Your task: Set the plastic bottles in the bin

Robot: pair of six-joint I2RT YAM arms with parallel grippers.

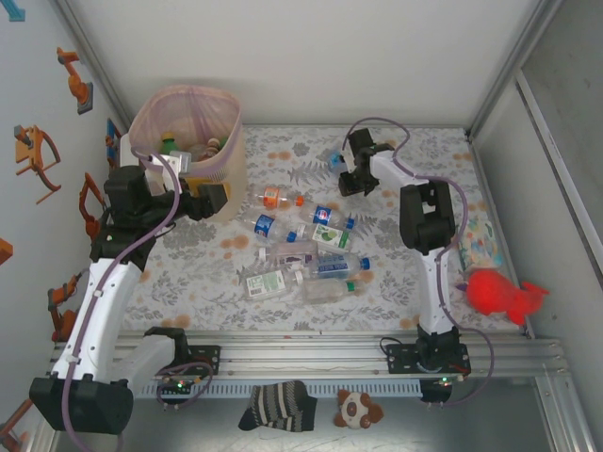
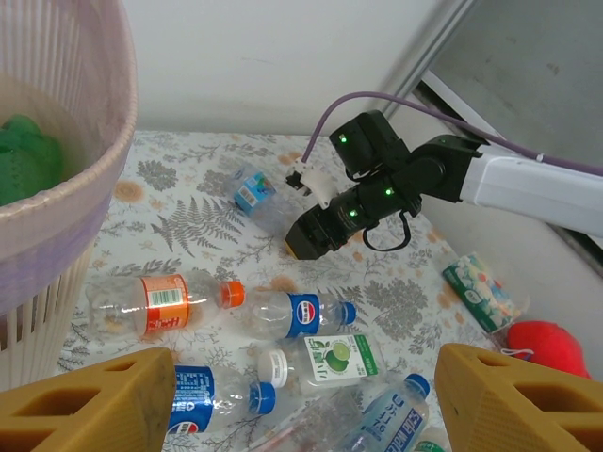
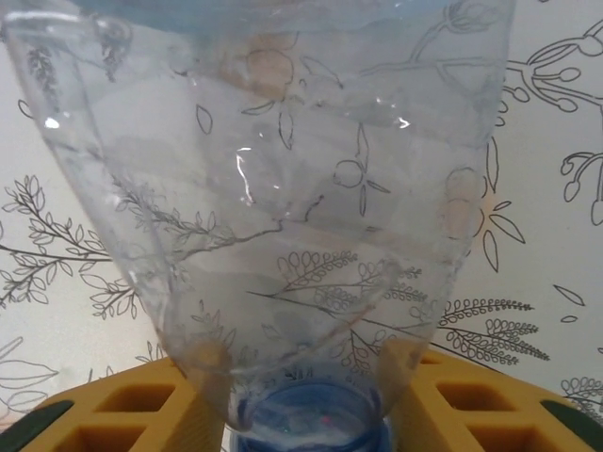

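A clear bottle (image 3: 283,207) is gripped at its neck by the closed right fingers (image 3: 122,414), well apart from the bin (image 1: 236,162); the left fingers (image 2: 85,400) are held open, empty. The slick crushed plastic could be squeezed out and dropped short

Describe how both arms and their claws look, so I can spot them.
The left arm and right arm are white tubes with black joints, each trailed by a lilac cable. Green lights dot the right wrist. The left claw and right claw have ochre, ribbed fingers.
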